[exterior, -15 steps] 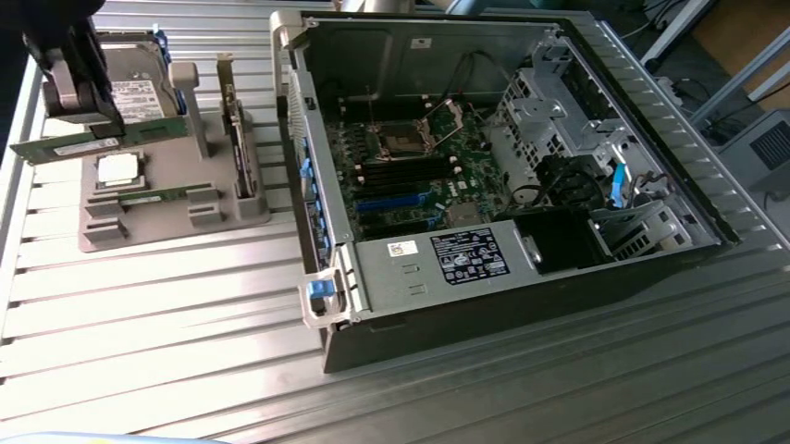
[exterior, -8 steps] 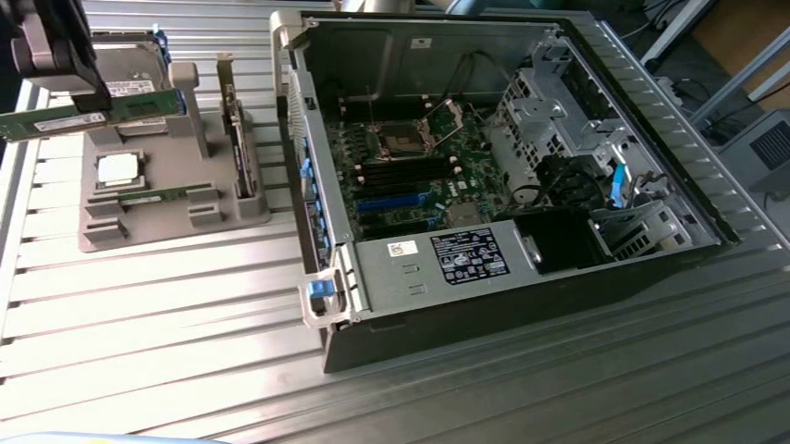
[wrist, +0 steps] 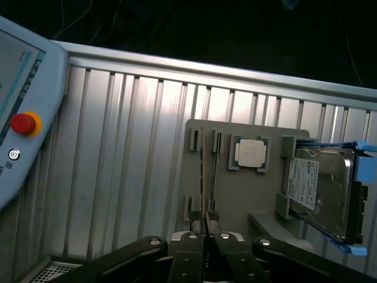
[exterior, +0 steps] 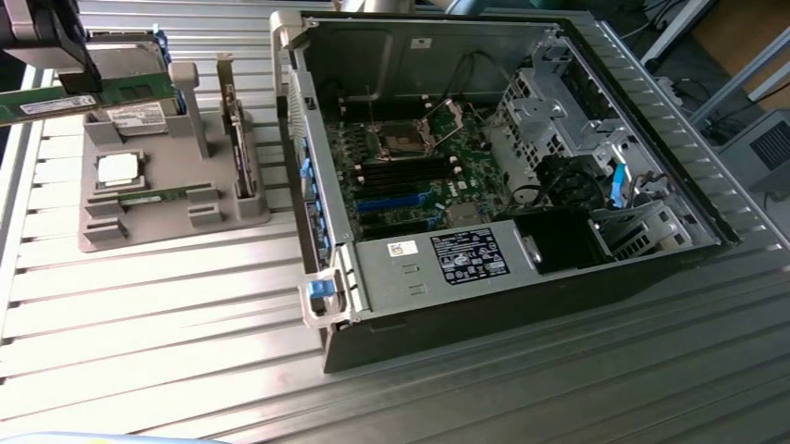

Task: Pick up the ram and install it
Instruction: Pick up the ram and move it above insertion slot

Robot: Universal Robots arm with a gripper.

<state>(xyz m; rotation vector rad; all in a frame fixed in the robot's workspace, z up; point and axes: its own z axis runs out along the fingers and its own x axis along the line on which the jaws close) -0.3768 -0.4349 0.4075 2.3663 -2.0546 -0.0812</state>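
Counter (exterior: 161, 370) slats carry one open computer case (exterior: 494, 166) beside one grey holder (exterior: 161, 231). There are two sticks. The ram (exterior: 50, 104) hangs above the holder, clenched edgewise in the jaws of the gripper (wrist: 204, 219). Its twin (exterior: 154, 196) lies in the holder near one processor (exterior: 120, 168). Picked up, not yet installed.

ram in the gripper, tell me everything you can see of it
The ram is a long, thin green circuit board with a white label. It stands on edge, lengthwise level, held in the air above the grey holder. The gripper is shut on its top edge; nothing else touches it.
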